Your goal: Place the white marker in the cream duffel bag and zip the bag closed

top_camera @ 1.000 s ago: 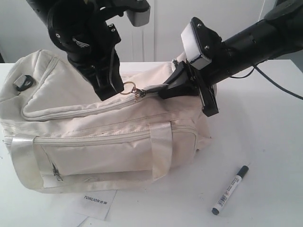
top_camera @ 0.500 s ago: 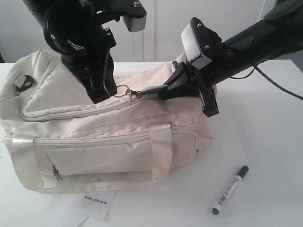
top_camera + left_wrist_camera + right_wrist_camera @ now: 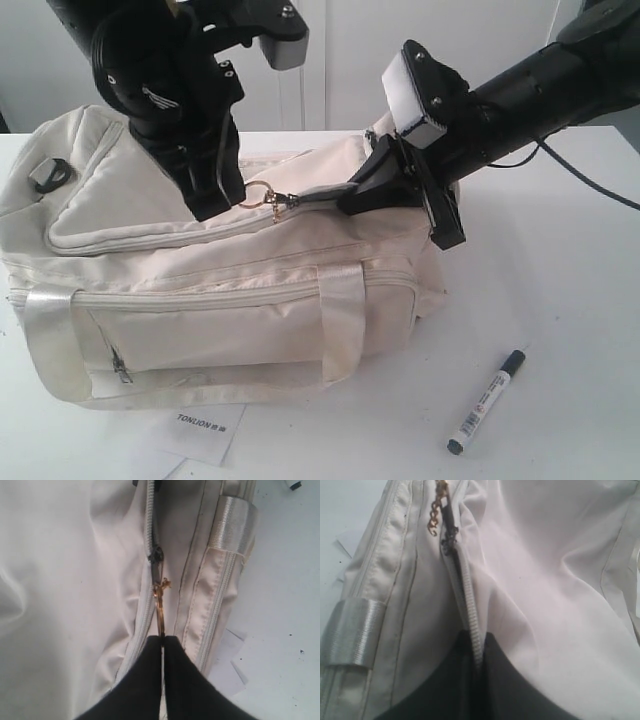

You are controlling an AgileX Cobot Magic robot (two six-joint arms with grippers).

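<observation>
Only the left tool (image 3: 222, 205) and the gold pull ring (image 3: 258, 193) clenched in it have been shifted, slightly leftward along the top zipper (image 3: 130, 243). Nearest, the white marker (image 3: 487, 401) is seen on the table (image 3: 570, 300), outside the cream duffel bag (image 3: 200, 280), its long axis slanted near-left to far-right, cap farther. Beyond it, the right tool (image 3: 350, 195) is clamped on the bag's zipper edge and is judged the nearer arm for the pickup.

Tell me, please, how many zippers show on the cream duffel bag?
3. On the cream duffel bag: the curved top zipper, its pull in the left pincer; a long zipper across the front; a short slanted pocket zipper. The far side is hidden, so more may exist.
</observation>
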